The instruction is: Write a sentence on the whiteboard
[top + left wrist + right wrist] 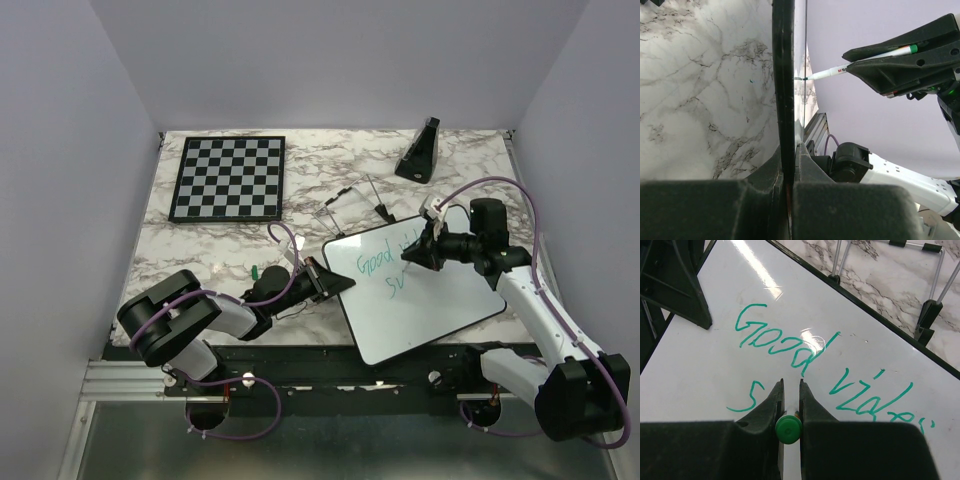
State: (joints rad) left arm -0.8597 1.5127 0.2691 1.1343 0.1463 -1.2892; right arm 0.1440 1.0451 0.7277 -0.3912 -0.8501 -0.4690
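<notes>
The whiteboard lies tilted on the marble table between the two arms. My left gripper is shut on its left rim; in the left wrist view the black rim runs edge-on between the fingers. My right gripper is shut on a green-capped marker, whose white tip touches the board. The sentence reads "Good vibes" in green-teal, with an "S" started on the line below, just left of my right gripper.
A black-and-white chessboard lies at the back left. A black wedge-shaped stand sits at the back right. A thin wire easel lies just behind the whiteboard. A small green cap rests near the left arm.
</notes>
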